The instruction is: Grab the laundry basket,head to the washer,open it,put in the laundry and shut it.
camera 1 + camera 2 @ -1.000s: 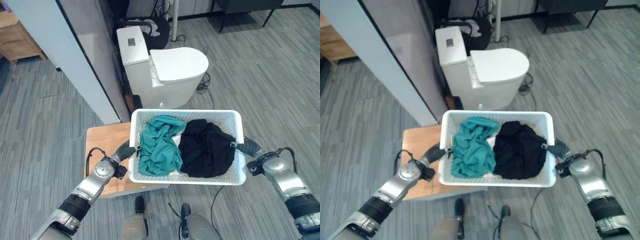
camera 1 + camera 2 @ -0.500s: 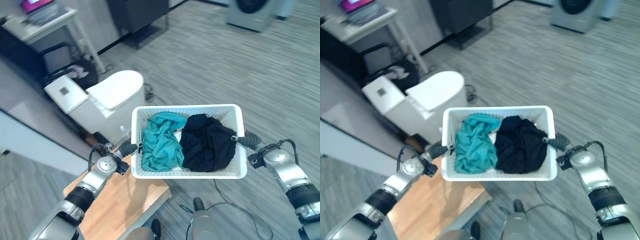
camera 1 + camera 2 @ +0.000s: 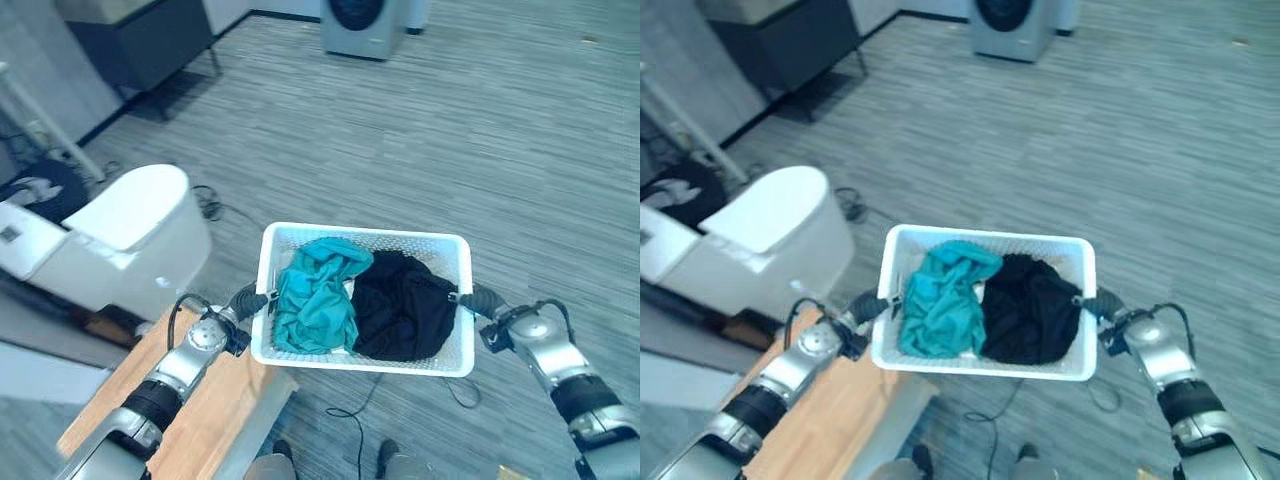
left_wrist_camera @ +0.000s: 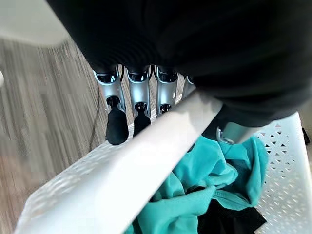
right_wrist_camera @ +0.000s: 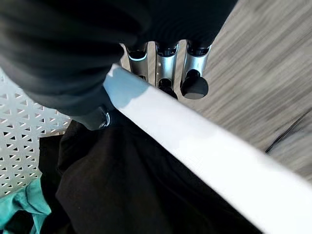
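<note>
I am gripping the basket [image 3: 458, 300] rim with my left robot hand [image 3: 247, 299] at 9 o'clock and right robot hand [image 3: 476, 299] at 3, heading for the washer [image 3: 362, 26] at 12; an uneven grip could be tipping it and spilling the laundry [image 3: 360, 305].

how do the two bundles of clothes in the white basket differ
The crumpled teal garment lies on the robot's left side of the white perforated plastic laundry basket; the bunched black garment lies on the right. The teal one shows clear folds, the black one few. Both are loose heaps, touching mid-basket.

Grey wood-grain floor [image 3: 520, 130] covers most of the frame. A white toilet [image 3: 95, 235] stands on it at the left, a washer [image 3: 365, 25] at the top edge, and a wooden table [image 3: 200, 410] at the lower left.
</note>
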`<state>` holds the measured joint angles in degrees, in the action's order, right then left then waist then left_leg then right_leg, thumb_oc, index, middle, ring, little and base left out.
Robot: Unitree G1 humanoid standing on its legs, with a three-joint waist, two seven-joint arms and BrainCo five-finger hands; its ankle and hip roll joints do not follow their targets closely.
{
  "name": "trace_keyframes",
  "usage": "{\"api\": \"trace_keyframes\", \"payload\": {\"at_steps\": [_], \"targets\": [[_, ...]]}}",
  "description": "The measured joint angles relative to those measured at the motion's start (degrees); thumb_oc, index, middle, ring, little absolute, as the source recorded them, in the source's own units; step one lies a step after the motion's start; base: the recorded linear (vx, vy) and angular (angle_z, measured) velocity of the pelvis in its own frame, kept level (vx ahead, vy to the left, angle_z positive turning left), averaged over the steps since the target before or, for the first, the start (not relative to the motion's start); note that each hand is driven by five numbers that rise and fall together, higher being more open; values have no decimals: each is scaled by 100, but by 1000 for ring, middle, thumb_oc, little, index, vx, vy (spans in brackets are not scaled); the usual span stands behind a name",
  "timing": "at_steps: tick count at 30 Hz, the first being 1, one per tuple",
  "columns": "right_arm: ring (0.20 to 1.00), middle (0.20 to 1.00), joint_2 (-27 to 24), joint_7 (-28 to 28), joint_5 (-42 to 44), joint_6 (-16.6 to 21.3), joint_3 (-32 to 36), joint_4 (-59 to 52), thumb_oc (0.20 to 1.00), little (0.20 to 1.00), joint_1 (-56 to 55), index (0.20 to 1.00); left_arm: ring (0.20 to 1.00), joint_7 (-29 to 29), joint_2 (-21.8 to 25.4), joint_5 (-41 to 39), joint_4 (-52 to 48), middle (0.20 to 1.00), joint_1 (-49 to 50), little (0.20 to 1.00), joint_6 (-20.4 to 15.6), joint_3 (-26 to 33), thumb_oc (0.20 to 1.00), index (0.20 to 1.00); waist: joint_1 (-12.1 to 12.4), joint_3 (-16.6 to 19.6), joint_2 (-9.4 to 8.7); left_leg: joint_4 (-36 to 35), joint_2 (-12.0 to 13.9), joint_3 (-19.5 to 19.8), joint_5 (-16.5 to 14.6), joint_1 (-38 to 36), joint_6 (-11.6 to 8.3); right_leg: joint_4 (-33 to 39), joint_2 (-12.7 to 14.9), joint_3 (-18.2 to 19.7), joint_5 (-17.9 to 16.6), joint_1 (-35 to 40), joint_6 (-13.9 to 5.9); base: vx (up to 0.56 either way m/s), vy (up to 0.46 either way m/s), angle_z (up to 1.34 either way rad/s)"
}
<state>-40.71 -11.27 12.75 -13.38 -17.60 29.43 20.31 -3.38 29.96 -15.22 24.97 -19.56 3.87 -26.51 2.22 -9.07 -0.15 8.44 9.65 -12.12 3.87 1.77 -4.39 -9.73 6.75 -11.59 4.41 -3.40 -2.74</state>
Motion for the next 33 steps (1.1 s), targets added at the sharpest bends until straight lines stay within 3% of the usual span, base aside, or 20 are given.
{"api": "trace_keyframes", "payload": {"at_steps": [2,4,6,7,9,13,16,17,18,20,22,26,28,29,31,33], "targets": [[200,200,-23,-11,2,-13,-8,-57,200,200,-53,200,200,24,-23,0,-13,200,87,200,-2,28,200,200,6,51,-78,-284,117,29,135,-169,51,245,-177,21,-80,111,112,-83,-312,-3],[200,200,-27,7,7,-12,-8,-107,200,200,-45,200,200,58,-49,1,-11,200,92,200,-8,76,200,200,13,39,-121,207,281,141,157,146,8,525,-301,-26,-242,232,285,-102,-212,-1],[200,200,-57,22,64,-9,-39,-103,200,200,-13,200,200,69,-54,-1,-8,200,120,200,-10,66,200,200,47,25,-176,-144,29,541,90,299,-44,578,-252,-23,-272,246,330,-130,-232,1],[200,200,-69,37,115,-1,-132,-24,200,200,82,200,200,81,-66,-6,-7,200,121,200,-11,70,200,200,78,12,-61,-374,-147,839,504,269,15,572,-354,-10,-270,248,329,-74,-232,5],[200,200,-51,80,151,-6,-264,51,200,200,101,200,200,114,-62,-6,-5,200,116,200,-9,71,200,200,103,9,-73,-461,-170,1313,669,245,-165,616,-389,-6,-269,277,327,-24,-146,5],[200,200,-46,125,347,-5,-274,109,200,200,116,200,200,120,-62,-5,12,200,43,200,3,69,200,200,80,-13,-13,-247,-190,1300,716,376,-212,986,-423,-4,-319,448,261,12,-104,6],[200,200,-30,167,348,-6,-233,120,200,200,50,200,200,143,-121,1,108,200,-53,200,8,23,200,200,83,-70,-34,450,-253,1372,754,707,-258,1057,-428,35,-282,535,405,53,-80,14],[200,200,-21,182,352,-5,-232,121,200,200,19,200,200,154,-123,4,109,200,-63,200,8,13,200,200,89,-92,-73,636,-327,1471,806,833,-324,1064,-369,18,-274,581,448,110,-55,26],[200,200,-10,198,385,-5,-200,110,200,200,3,200,200,165,-128,5,108,200,-71,200,8,13,200,200,87,-140,-172,714,-568,1568,545,945,-298,1066,-212,25,-264,580,511,115,-11,4],[200,200,-13,222,450,-7,-158,59,200,200,3,200,200,191,-121,6,103,200,-79,200,9,18,200,200,163,-167,-186,136,-1107,1501,346,928,-25,1099,-102,117,-313,521,566,230,-13,-11],[200,200,46,242,450,-8,-163,68,200,200,2,200,200,204,-99,6,120,200,-77,200,11,31,200,200,218,-160,-150,-441,-1327,1478,324,920,11,1133,-165,252,-331,517,596,219,-37,-19],[200,200,247,312,452,-7,-183,218,200,200,40,200,200,213,-96,3,320,200,-80,200,10,35,200,200,512,-190,-108,-892,-1333,1804,367,1200,-54,1207,-348,601,-244,593,482,295,-61,-51],[200,200,267,352,446,-13,-395,319,200,200,38,200,200,213,-138,3,444,200,-44,200,15,31,200,200,519,-183,147,-808,-1036,1693,284,1153,-61,1405,-580,770,-105,942,269,407,19,-61],[200,200,313,362,445,-12,-430,311,200,200,38,200,200,230,-87,3,456,200,-22,200,17,50,200,200,647,-168,178,-845,-950,1539,477,1037,164,1382,-616,960,-14,979,151,631,43,-85],[200,200,553,375,439,-13,-428,329,200,200,14,200,200,265,84,5,515,200,-85,200,18,74,200,200,604,-206,-93,-744,-1134,1395,247,929,435,514,-549,998,499,890,-79,492,47,-47],[200,200,754,378,436,-11,-397,333,200,200,-11,200,200,280,248,6,488,200,-43,200,17,109,200,200,721,-163,-377,-671,-1387,1044,23,708,663,-1155,-414,1116,1139,525,-378,287,35,-49]]}}
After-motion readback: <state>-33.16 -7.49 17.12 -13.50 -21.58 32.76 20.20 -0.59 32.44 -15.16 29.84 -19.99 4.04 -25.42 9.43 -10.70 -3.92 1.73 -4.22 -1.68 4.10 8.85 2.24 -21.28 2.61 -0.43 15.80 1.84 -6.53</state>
